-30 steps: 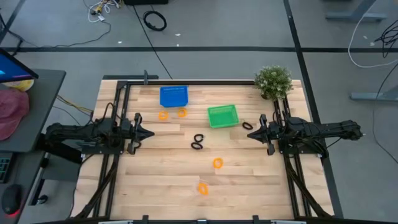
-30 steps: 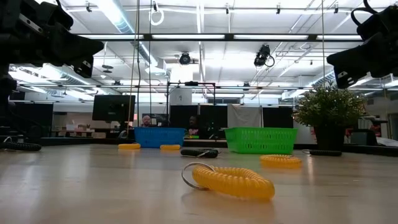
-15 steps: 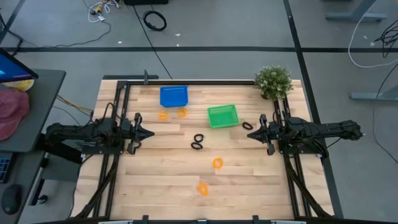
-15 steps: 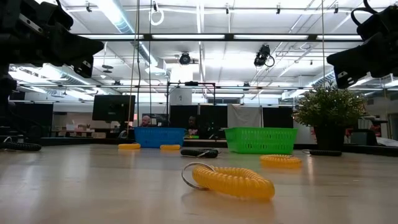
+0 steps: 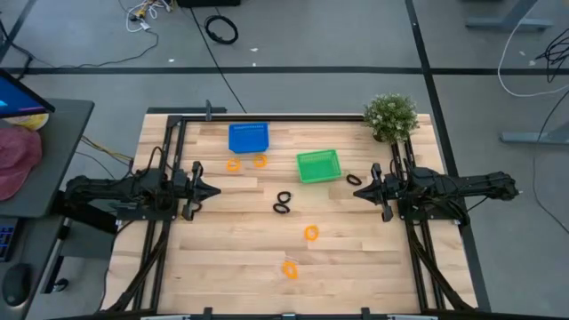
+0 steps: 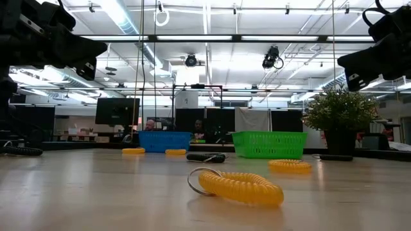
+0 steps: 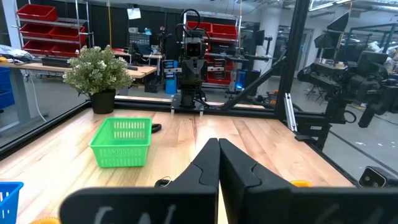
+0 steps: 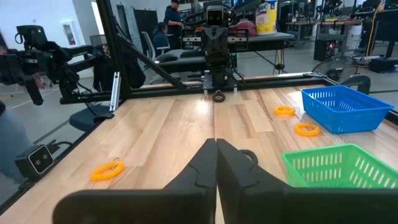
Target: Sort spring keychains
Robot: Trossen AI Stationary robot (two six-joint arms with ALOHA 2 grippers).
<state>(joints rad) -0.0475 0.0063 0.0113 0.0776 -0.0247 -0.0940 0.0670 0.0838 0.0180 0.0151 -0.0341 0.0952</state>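
Note:
Orange spring keychains lie flat on the table: two (image 5: 233,164) (image 5: 260,161) near the blue basket (image 5: 248,137), one (image 5: 310,233) at mid table, one (image 5: 290,268) near the front. Black keychains (image 5: 283,203) lie at the centre, and one (image 5: 355,179) lies right of the green basket (image 5: 317,165). My left gripper (image 5: 216,192) is shut and empty above the table's left side. My right gripper (image 5: 359,192) is shut and empty above the right side.
A potted plant (image 5: 390,116) stands at the far right corner. Black frame rails run along the far edge (image 5: 267,117) and both sides. Keychains lie between the two grippers and toward the front edge.

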